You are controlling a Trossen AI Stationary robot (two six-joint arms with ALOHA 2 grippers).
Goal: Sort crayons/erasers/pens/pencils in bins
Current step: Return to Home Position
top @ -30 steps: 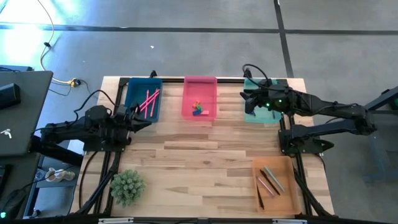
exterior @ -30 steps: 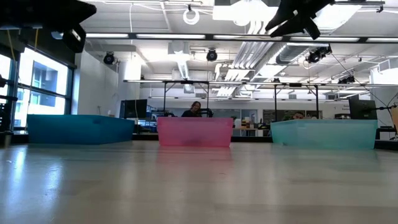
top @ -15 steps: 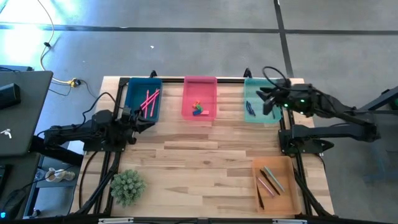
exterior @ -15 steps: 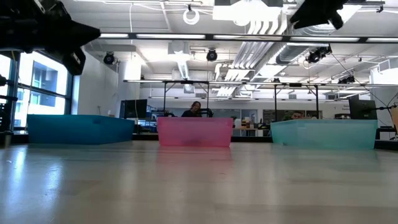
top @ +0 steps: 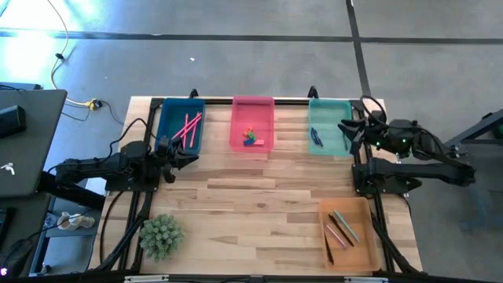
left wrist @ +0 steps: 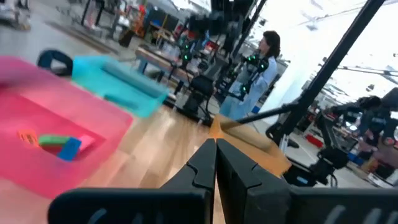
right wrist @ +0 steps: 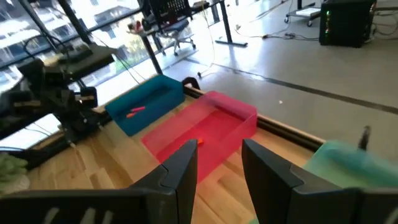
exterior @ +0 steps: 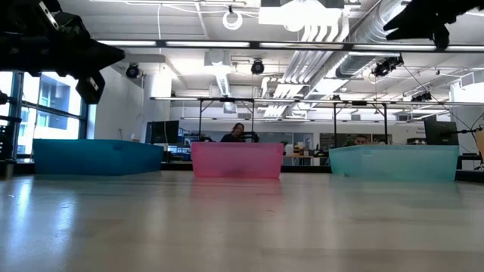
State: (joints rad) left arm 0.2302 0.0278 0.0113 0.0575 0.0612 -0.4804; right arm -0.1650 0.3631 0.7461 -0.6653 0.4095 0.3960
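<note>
Four bins stand on the table: a dark blue bin [top: 181, 124] with pink sticks, a pink bin [top: 252, 123] with small erasers [top: 250, 138], a teal-green bin [top: 328, 124] with blue sticks, and an orange bin [top: 346, 229] with several sticks near the front right. My left gripper [top: 189, 159] is shut and empty just in front of the blue bin. My right gripper [top: 346, 130] is open and empty at the right edge of the teal-green bin, raised above the table.
A green spiky plant-like ball [top: 161, 234] sits at the front left of the table. The middle of the wooden table [top: 259, 204] is bare. A person [left wrist: 258, 68] stands in the room beyond the table.
My right gripper has drawn back from over the teal-green bin toward the table's right edge. My left gripper has shifted a little toward the right in front of the blue bin.
</note>
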